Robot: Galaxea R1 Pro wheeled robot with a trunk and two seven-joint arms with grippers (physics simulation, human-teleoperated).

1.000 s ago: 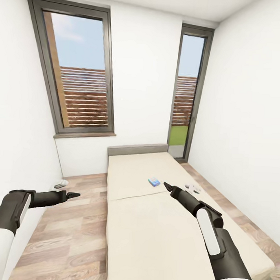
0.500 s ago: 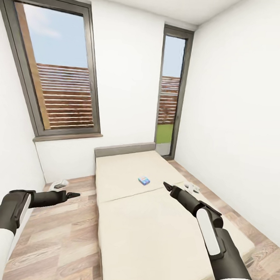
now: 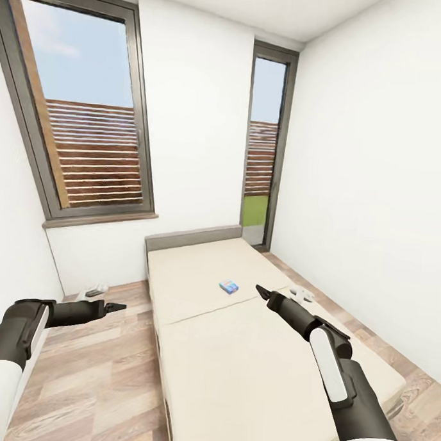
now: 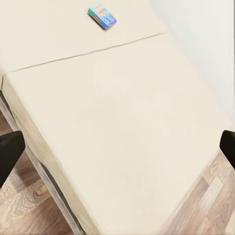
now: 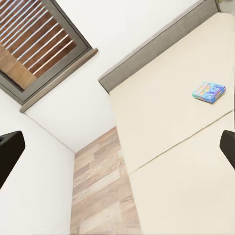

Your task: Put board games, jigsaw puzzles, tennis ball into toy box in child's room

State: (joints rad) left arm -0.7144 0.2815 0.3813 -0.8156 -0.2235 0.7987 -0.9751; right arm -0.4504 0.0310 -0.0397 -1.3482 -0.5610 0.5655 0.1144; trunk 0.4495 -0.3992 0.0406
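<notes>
The bed (image 3: 240, 350) carried a small blue board game (image 3: 228, 286) near its headboard end, not yet collected. Left end effector (image 3: 117, 305) and right end effector (image 3: 261, 291) hung empty, fingers spread apart. By these views, collection had barely begun.

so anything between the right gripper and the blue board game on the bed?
Nothing visible. The right gripper hangs open over the bed, and only bare mattress lies between it and the small blue board game.
</notes>
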